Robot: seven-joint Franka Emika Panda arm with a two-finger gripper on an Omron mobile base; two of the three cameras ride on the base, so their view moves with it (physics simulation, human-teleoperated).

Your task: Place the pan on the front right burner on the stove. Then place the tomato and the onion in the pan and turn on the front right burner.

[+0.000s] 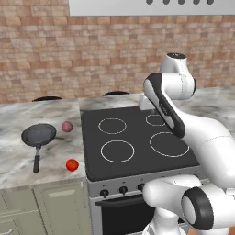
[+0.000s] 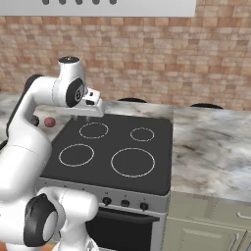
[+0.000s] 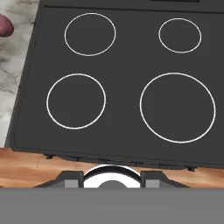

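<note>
Fingers [image 3: 112, 183] first: two dark tips poke up at the bottom middle of the hand view with a gap between them and nothing pinched, but can't really tell how far they're spread. In the right base view the hand [image 2: 92, 109] hangs at the upper left of the frame, above the back left corner of the stove [image 2: 112, 147], touching nothing.

Below it the black cooktop is bare. The front right burner [image 3: 177, 107], the biggest ring, sits at the right middle of the hand view with its outline fully showing, near the front edge of the glass. Past that edge at the bottom of the frame is a strip of wooden floor [image 3: 26, 168].

Everything else is on the desk [image 1: 27, 114] at the left of the left base view. The pan [image 1: 38, 135] lies flat at the left middle, handle pointing toward the bottom of the frame. The onion [image 1: 67, 126] is just to the right of its rim, not touching, and near the stove's left edge. The tomato [image 1: 72, 165] sits lower down, close to the desk's front edge, apart from the handle tip.

Brick wall [image 1: 69, 55] runs along the back.
</note>
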